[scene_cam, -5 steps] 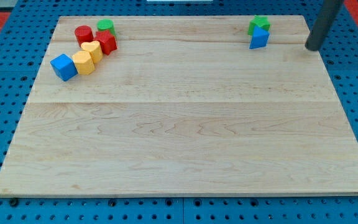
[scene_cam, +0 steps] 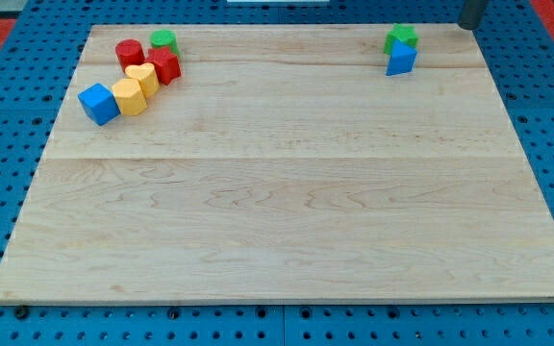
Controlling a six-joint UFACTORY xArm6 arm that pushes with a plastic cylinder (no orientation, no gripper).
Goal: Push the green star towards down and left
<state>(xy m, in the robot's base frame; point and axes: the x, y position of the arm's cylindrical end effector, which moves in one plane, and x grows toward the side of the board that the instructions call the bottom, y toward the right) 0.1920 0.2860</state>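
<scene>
The green star [scene_cam: 401,37] sits near the top right corner of the wooden worktop [scene_cam: 287,202], touching the blue block [scene_cam: 401,61] just below it. The rod carries no end effector, so there is nothing to open or close — only its tip [scene_cam: 470,26], which shows at the view's top edge, up and right of the star and apart from it. Far off at the top left huddle a green cylinder [scene_cam: 163,40], red cylinder [scene_cam: 129,52], red block [scene_cam: 164,65], two yellow blocks [scene_cam: 135,88] and a blue cube [scene_cam: 97,103].
</scene>
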